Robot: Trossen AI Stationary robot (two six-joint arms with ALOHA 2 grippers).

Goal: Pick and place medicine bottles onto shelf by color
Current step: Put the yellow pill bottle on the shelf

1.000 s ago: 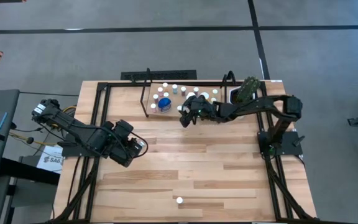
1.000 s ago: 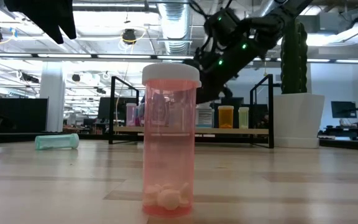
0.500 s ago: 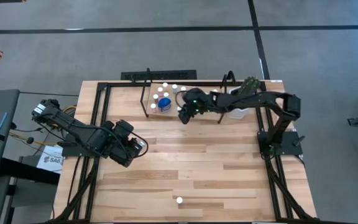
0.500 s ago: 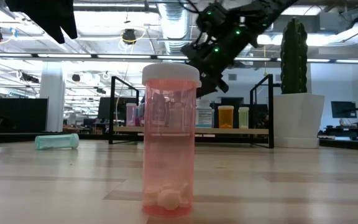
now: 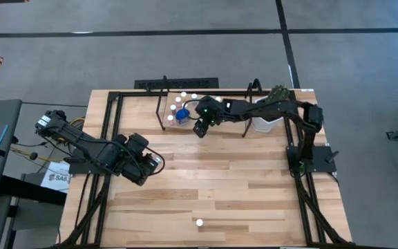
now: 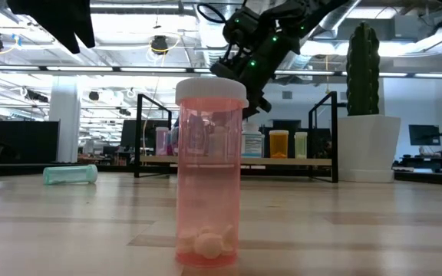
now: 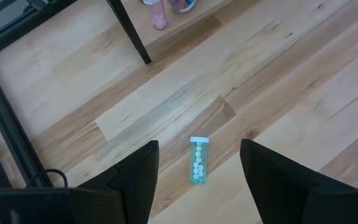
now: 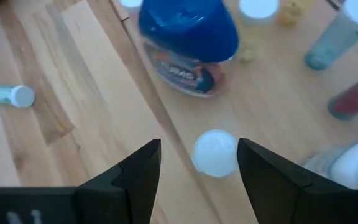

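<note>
The right gripper (image 5: 199,128) hangs over the near edge of the shelf (image 5: 164,105) with its fingers (image 8: 138,180) spread and nothing between them. Just under it stands a white-capped bottle (image 8: 215,152) on the shelf board, likely one just set down or next to be picked. The big blue bottle (image 8: 188,37) stands just beyond it. More small bottles (image 5: 184,96) stand upright in rows across the shelf, probably so each colour has its own place.

The left gripper (image 5: 152,164) waits over the left part of the table (image 5: 220,187), fingers spread and empty. Right below it a teal bottle (image 7: 197,160) lies on its side, ready to be picked up.

A pink bottle (image 6: 209,172) stands at the near edge, far from the shelf. Both still need sorting.
</note>
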